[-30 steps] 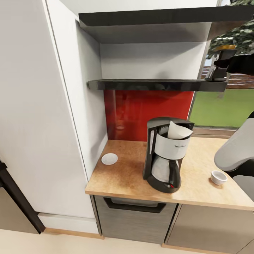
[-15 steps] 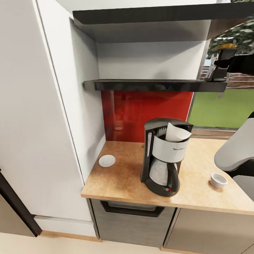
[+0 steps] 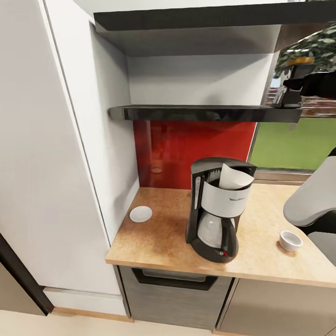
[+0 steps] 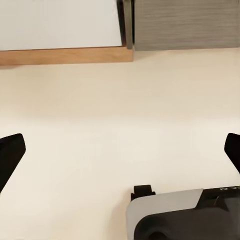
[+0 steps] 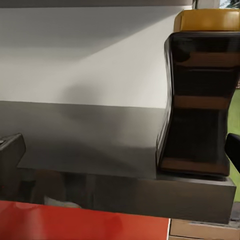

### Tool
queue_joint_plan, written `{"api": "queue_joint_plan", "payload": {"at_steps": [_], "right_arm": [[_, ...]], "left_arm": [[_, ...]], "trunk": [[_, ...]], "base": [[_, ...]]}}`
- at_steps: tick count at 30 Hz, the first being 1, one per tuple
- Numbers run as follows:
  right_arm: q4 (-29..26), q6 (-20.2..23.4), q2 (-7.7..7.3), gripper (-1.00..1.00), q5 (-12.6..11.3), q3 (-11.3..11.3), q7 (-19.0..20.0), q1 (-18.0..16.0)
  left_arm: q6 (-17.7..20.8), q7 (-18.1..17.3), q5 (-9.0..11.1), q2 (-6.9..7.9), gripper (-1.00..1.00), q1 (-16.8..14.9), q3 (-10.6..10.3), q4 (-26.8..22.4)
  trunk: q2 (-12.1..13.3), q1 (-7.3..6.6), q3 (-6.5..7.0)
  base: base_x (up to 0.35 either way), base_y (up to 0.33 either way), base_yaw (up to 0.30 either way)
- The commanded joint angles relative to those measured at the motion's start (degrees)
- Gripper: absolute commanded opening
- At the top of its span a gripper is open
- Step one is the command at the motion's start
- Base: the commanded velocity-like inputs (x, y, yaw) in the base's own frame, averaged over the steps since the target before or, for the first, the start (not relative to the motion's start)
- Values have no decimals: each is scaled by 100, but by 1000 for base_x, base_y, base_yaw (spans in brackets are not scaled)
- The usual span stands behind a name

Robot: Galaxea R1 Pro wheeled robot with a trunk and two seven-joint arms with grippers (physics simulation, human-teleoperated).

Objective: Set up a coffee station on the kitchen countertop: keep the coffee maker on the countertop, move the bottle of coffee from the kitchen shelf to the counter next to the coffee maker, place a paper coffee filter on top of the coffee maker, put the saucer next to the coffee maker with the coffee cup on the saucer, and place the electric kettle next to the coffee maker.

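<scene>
Head view: coffee maker (image 3: 215,210) stands on the table (image 3: 158,238) with the filter (image 3: 233,177) in its top, saucer (image 3: 140,214) near the wall, cup (image 3: 290,241) well apart. Bottle (image 5: 200,95) stands upright at the shelf (image 3: 200,112) end, between the right gripper (image 5: 120,150) fingers, which are spread wide and untouching. Left gripper (image 4: 120,150) is spread wide over the floor (image 4: 120,115), holding nothing.

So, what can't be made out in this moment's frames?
- Right tool, head view: cut by the frame edge; contact with the yellow-lidded brown glass jar unclear.
- Small white cup interior, head view: too small.
- Black drip coffee maker: its body hides the worktop behind it.
</scene>
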Motion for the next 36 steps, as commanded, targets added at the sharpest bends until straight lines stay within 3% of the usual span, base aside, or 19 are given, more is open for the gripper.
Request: {"api": "queue_joint_plan", "payload": {"at_steps": [1, 36], "right_arm": [[-4, 15, 0, 100, 54, -5, 58, -9], [-30, 15, -9, 100, 60, -10, 67, -9]], "left_arm": [[-20, 3, -46, 1, 100, -6, -3, 5], [-20, -5, -46, -9, 100, -6, -11, 8]], "trunk": [[-12, 6, -13], [-12, 6, -13]], "base": [[198, 0, 0], [72, -26, 0]]}}
